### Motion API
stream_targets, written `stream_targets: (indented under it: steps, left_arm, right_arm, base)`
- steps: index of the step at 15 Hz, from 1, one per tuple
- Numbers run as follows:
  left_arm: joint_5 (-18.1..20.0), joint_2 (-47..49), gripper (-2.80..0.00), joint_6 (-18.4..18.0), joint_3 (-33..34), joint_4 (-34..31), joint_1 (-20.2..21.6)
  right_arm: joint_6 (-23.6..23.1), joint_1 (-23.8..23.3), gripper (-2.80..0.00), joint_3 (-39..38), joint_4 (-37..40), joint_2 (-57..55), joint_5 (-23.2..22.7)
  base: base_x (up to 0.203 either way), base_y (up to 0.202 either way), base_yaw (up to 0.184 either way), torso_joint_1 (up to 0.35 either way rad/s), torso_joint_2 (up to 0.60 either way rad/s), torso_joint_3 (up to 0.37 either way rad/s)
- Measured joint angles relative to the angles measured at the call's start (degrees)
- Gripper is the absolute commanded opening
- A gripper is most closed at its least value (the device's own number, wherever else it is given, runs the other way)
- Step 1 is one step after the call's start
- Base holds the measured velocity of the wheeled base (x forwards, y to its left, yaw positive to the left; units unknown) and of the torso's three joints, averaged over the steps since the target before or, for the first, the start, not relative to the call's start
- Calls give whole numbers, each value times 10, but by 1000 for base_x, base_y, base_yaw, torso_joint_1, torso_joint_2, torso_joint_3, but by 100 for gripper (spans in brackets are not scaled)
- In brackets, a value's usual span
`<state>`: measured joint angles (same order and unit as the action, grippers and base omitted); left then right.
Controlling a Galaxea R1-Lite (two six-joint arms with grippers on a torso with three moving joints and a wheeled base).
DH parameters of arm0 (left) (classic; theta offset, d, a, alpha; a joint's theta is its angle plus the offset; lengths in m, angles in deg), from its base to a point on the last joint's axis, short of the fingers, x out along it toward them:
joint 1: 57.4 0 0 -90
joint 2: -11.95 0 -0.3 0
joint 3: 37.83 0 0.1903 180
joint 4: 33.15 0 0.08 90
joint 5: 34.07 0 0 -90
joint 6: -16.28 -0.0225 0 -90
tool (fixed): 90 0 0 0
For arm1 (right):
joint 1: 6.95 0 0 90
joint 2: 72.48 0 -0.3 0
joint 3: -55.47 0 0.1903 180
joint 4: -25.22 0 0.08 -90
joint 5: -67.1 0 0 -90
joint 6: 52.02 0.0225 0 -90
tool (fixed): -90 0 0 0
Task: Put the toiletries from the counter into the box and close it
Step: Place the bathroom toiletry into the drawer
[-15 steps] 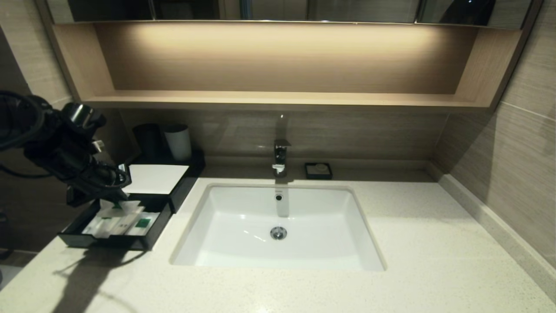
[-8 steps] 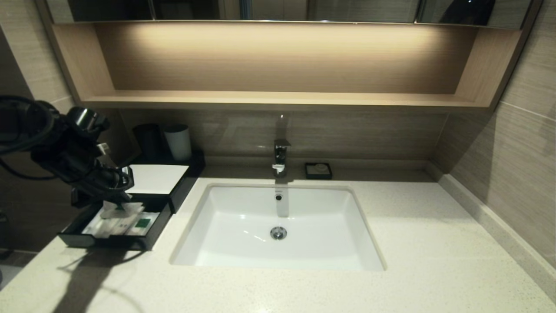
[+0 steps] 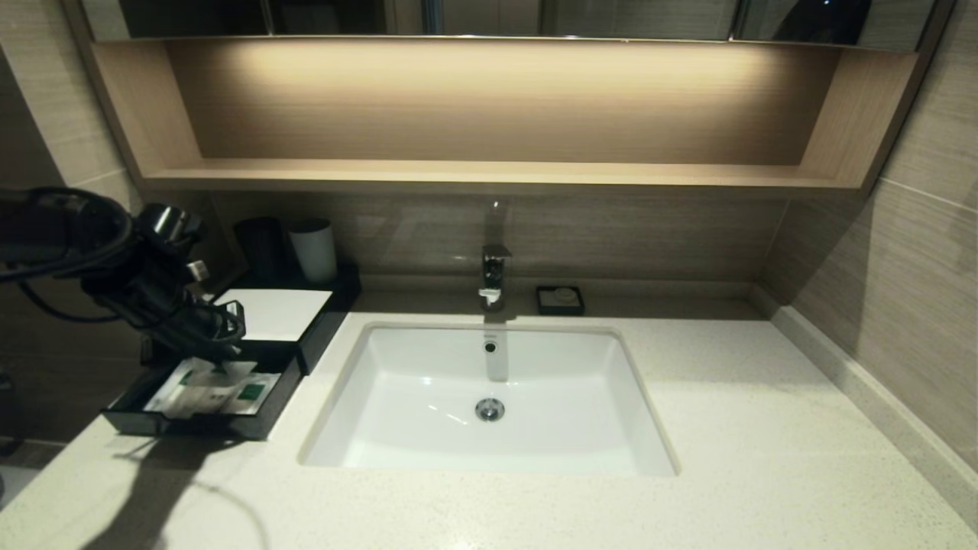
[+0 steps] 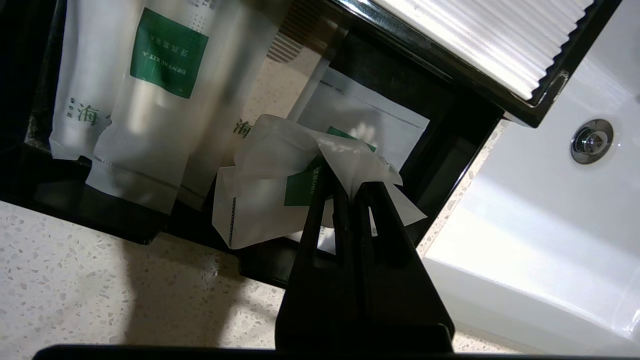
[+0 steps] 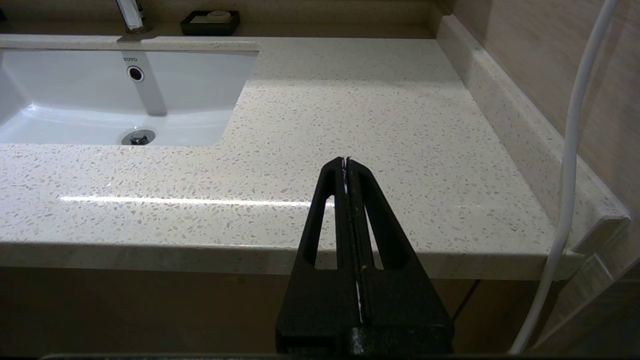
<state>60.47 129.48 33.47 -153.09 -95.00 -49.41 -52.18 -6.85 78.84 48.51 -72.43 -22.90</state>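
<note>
Squarish packet [image 4: 280, 195] crumpled, pinched in closed left gripper [image 4: 350, 187] over open drawer [image 3: 263, 405].

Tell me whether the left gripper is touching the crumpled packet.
Touching. The left wrist view shows the left gripper with its fingers pinched shut on the crumpled packet.

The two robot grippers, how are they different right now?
The left gripper is over the pulled-out black drawer of the box, while the right gripper hangs at the counter's front edge, right of the sink. The left gripper pinches a crinkly clear packet with a green label; the right gripper holds nothing. Both are black and shut.
</note>
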Motion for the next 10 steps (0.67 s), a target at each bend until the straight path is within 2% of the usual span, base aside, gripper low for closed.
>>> stream_targets:
  steps: [10]
  left_arm:
    - [-10, 18, -280, -1, 2, 0, 0]
  right_arm:
    - [0, 0, -280, 0, 0, 0, 0]
  base:
    - [0, 0, 0, 0, 0, 0]
